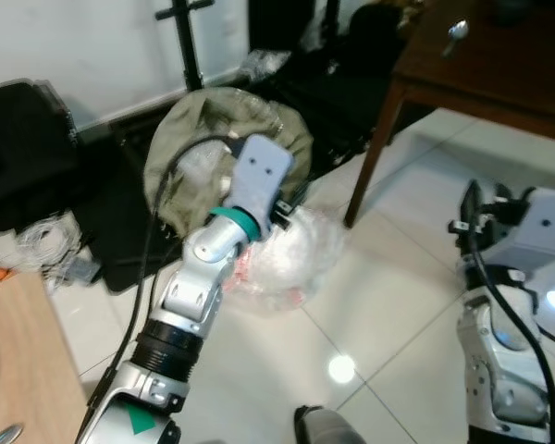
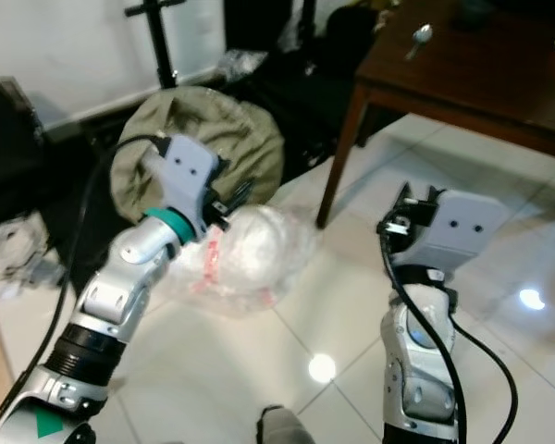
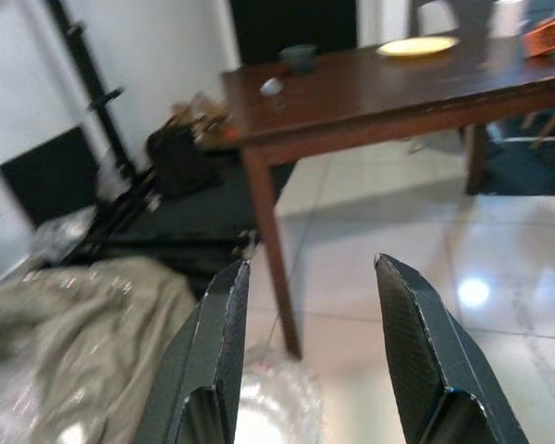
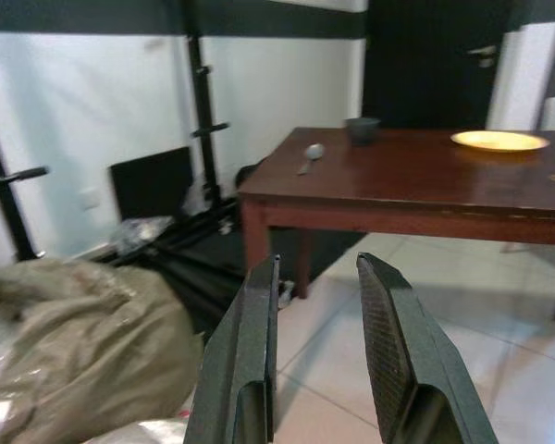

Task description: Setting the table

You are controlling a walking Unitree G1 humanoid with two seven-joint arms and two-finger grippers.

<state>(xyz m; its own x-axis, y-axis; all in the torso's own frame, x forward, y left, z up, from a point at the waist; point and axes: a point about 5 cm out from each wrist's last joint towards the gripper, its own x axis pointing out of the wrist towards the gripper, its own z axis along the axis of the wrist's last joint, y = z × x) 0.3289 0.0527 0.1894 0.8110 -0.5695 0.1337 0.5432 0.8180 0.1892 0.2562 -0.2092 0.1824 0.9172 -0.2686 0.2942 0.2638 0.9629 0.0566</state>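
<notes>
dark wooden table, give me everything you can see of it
The table is dark reddish-brown wood with a glossy top, square legs and a plain apron, standing on pale tiles near a white wall. On it lie a spoon near one corner, a small dark cup behind that, and a yellow plate further along. An orange item sits near its far end; too blurred to identify. Black bags and tripod legs crowd the floor beside its corner leg. Neither claw touches it.
</notes>
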